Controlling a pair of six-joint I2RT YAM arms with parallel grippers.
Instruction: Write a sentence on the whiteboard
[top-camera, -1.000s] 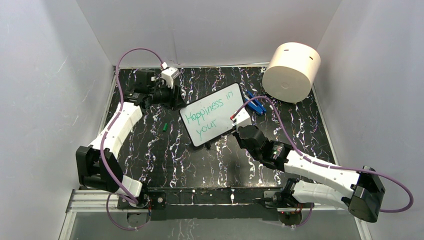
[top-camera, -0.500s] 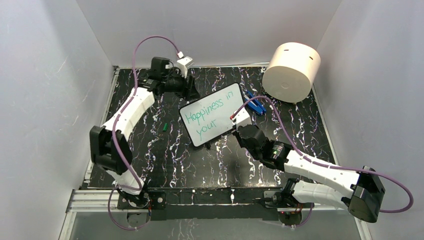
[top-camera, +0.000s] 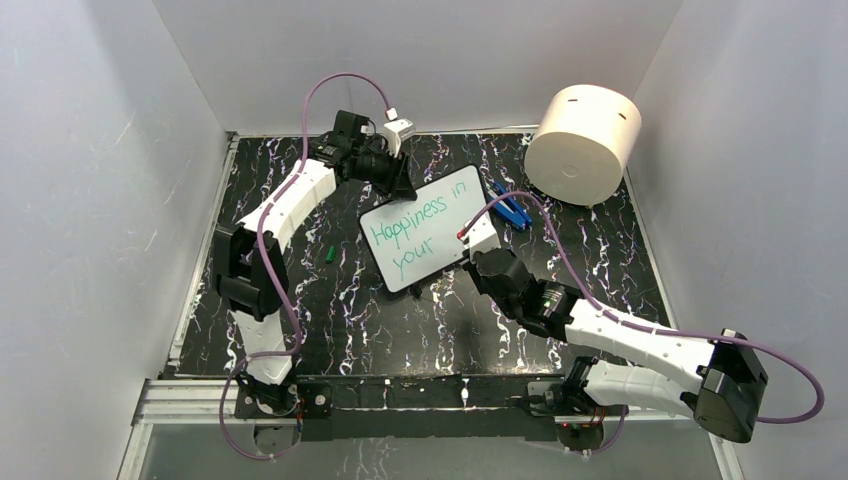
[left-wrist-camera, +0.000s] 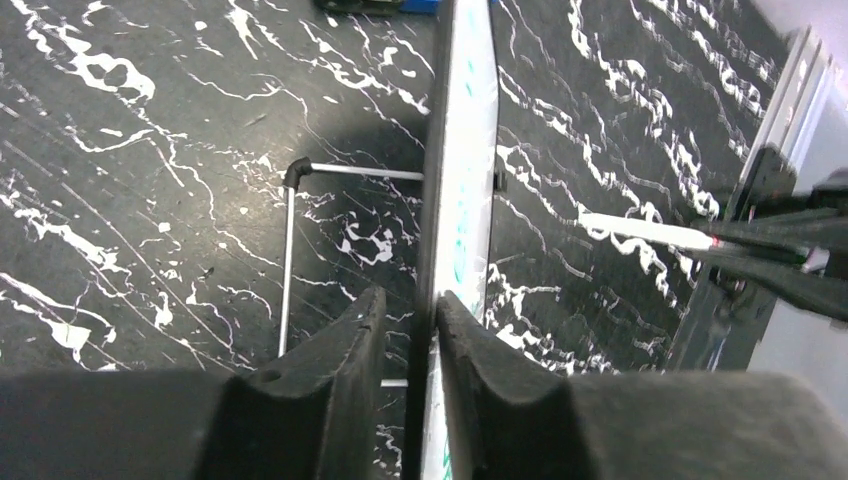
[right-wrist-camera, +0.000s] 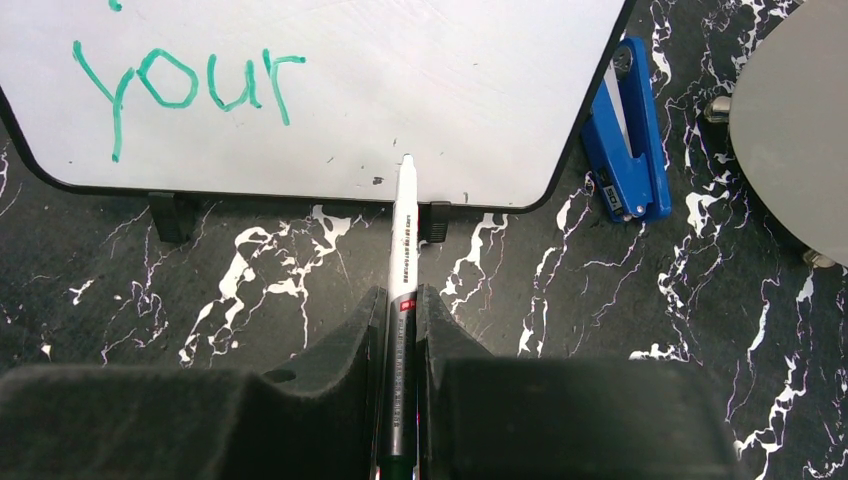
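Swung rightward, now straddles edge of flat black-framed whiteboard (top-camera: 445, 255) with left gripper (left-wrist-camera: 405, 300), grip unclear; pinches slim white marker (right-wrist-camera: 405, 220) in right gripper (right-wrist-camera: 400, 295) near teal-green handwritten sentence (top-camera: 420, 222) "Happiness in your".

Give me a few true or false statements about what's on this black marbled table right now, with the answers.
1. The teal-green lettering on the small black-framed whiteboard reads "Happiness in your". True.
2. The right arm's fingers grip a blue marker. False: the marker pen is white-barrelled.
3. The left arm's fingers sit either side of the whiteboard's edge. True.
4. The big cream cylinder stands on the whiteboard. False: it stands apart, at the table's far right corner.
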